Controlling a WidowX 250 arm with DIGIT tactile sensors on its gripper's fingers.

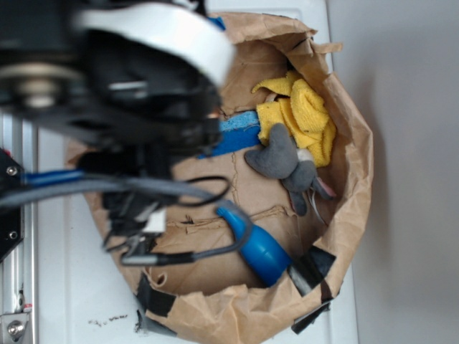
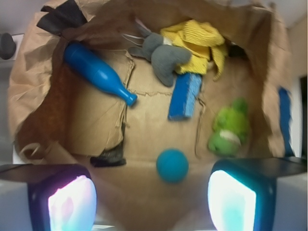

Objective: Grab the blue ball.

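Two lit fingertip pads [image 2: 72, 202] spread wide at the bottom of the wrist view, nothing between them: gripper [image 2: 151, 202] open and empty, hovering above the brown paper bag [image 2: 33, 86]. Blue ball [image 2: 172, 165] on the bag floor just ahead of the gap, slightly toward the right pad, apart from everything else. Out of sight in the exterior view, behind the arm.

For a clean grab, probably: nudge forward and a touch right until the ball sits centred between the pads, then straight down, then close gently so the round shape does not squirt out. Worth keeping clear of the green plush toy [image 2: 230, 127] to the right and the blue sponge [image 2: 185, 96] beyond. Blue bowling-pin bottle [image 2: 98, 72] well away, not the target.
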